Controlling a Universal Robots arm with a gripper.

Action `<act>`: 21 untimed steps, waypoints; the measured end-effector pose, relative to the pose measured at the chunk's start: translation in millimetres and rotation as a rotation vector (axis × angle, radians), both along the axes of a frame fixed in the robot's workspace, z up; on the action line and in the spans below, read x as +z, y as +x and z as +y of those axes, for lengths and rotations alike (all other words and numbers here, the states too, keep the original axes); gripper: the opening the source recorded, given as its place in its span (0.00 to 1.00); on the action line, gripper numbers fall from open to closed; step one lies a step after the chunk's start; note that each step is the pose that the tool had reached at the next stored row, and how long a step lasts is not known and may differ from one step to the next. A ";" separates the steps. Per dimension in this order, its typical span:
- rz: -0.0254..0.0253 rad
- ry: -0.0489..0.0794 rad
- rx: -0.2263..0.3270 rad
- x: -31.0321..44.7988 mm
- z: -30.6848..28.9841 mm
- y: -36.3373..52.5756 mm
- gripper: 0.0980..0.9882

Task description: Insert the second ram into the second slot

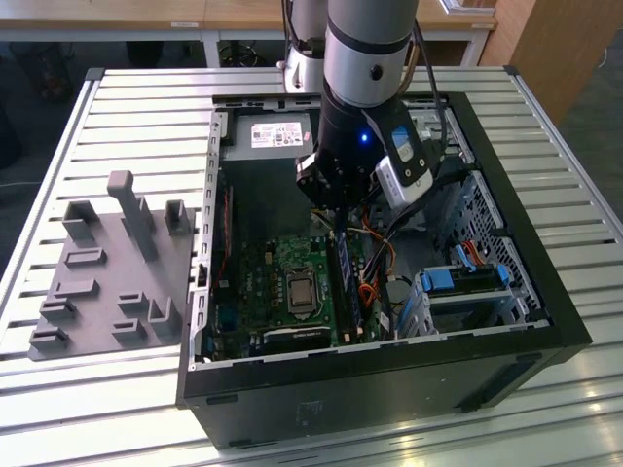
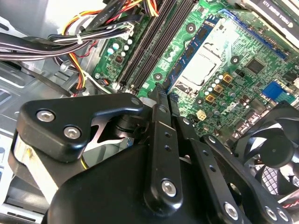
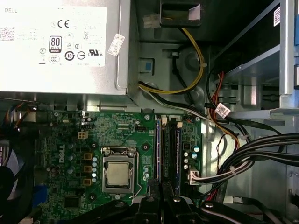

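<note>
The second ram [image 2: 196, 46] is a thin blue stick standing on edge in the slot closest to the processor socket. It also appears in the exterior view [image 1: 344, 287] and the first wrist view [image 3: 158, 149]. My gripper [image 2: 164, 95] reaches down inside the open computer case [image 1: 545, 292]. Its black fingers are drawn together at the near end of that stick, shut on its thin edge. The gripper's tips also show in the first wrist view [image 3: 159, 186] and, under the arm, in the exterior view [image 1: 336, 222]. Black memory slots [image 2: 152, 46] run alongside the stick, on the side away from the socket.
The processor socket [image 3: 117, 172] lies beside the slots and the power supply [image 3: 56, 42] sits beyond them. Cable bundles [image 2: 70, 42] hang close to the gripper. A fan [image 2: 275, 144] and drive bays with blue tabs [image 1: 458, 282] are nearby. A grey fixture [image 1: 107, 272] lies outside the case.
</note>
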State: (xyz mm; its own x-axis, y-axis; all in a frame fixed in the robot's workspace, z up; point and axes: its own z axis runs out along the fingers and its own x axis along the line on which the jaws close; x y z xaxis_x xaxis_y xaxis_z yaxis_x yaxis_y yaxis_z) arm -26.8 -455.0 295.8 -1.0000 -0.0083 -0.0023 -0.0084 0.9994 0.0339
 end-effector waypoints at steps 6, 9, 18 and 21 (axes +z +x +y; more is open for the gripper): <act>0.0005 0.000 0.000 -2.5 0.0 0.0 0.04; 0.0007 0.000 0.000 -3.7 0.0 0.0 0.04; 0.0011 0.000 0.000 -7.6 0.0 0.0 0.04; 0.0011 0.000 0.000 -9.0 0.0 0.0 0.04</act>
